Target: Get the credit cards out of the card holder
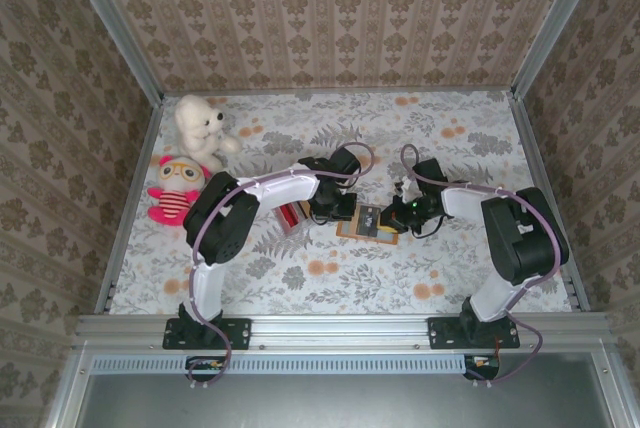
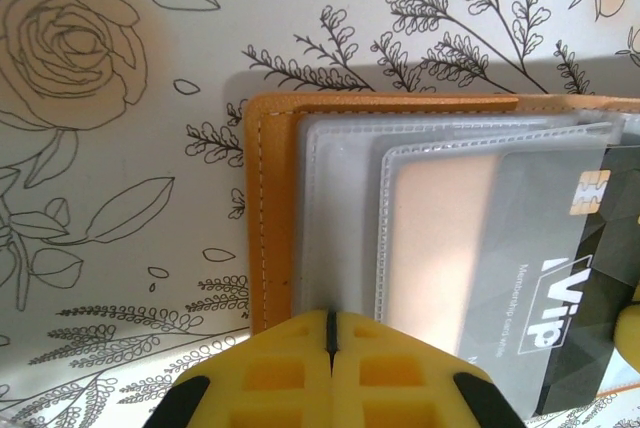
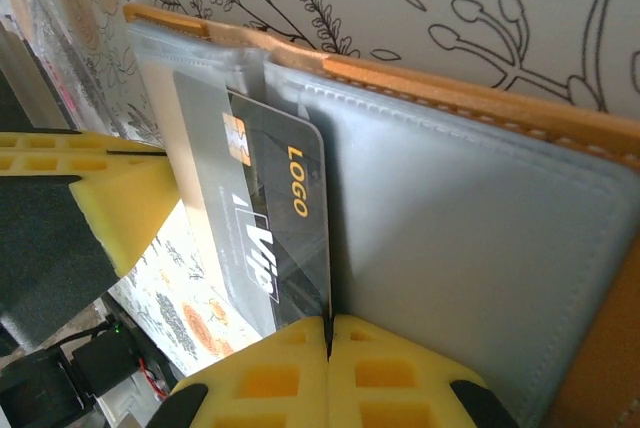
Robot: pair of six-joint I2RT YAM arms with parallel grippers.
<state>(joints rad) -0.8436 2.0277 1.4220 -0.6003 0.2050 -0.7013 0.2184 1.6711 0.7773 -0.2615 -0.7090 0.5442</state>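
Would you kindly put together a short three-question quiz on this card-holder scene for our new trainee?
1. True or false: the dark card lies fully outside the card holder.
2. Multiple choice: what does the right gripper pinch? A) a stuffed toy. B) the dark card's edge. C) nothing at all.
3. Fill in the blank: the left gripper is closed on the edge of a clear ____ of the card holder.

Key: 1 false, because part of the card sits under a clear pocket; 2 B; 3 pocket.
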